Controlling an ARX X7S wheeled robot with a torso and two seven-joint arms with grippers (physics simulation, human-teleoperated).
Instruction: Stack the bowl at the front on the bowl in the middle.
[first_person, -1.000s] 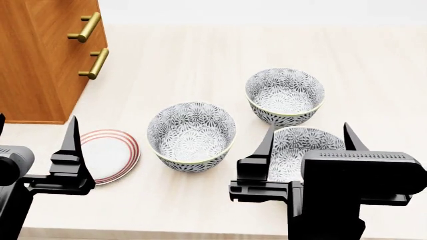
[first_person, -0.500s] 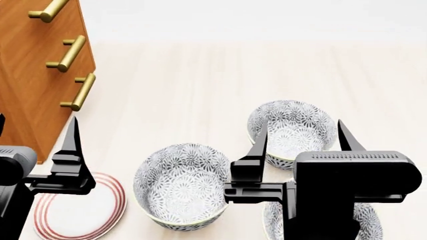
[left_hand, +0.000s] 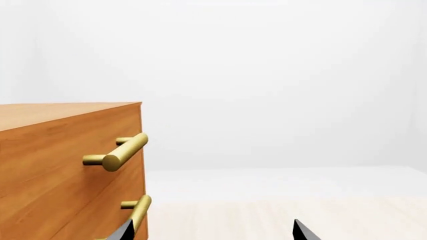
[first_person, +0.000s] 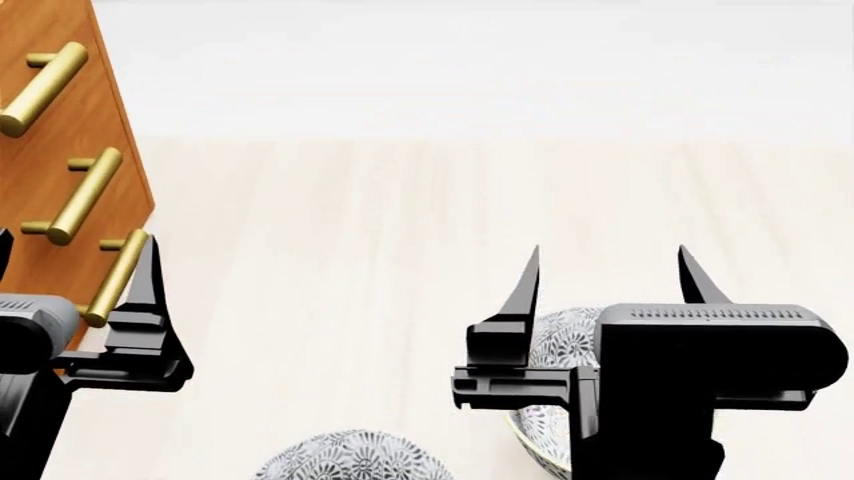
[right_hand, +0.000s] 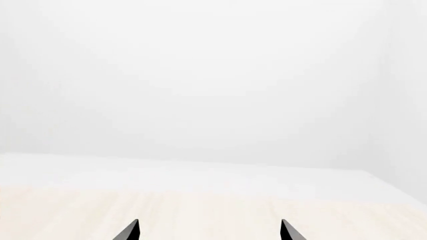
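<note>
A pale wooden surface (first_person: 400, 250) fills the head view. Two patterned bowls peek in at its lower edge: one (first_person: 350, 457) near the centre, another (first_person: 550, 400) behind the right gripper (first_person: 607, 275). The right jaws stand wide apart, holding nothing. The left gripper (left_hand: 210, 231), beside a wooden cabinet (first_person: 54, 120) with brass handles (first_person: 74, 195), also has empty jaws spread wide.
</note>
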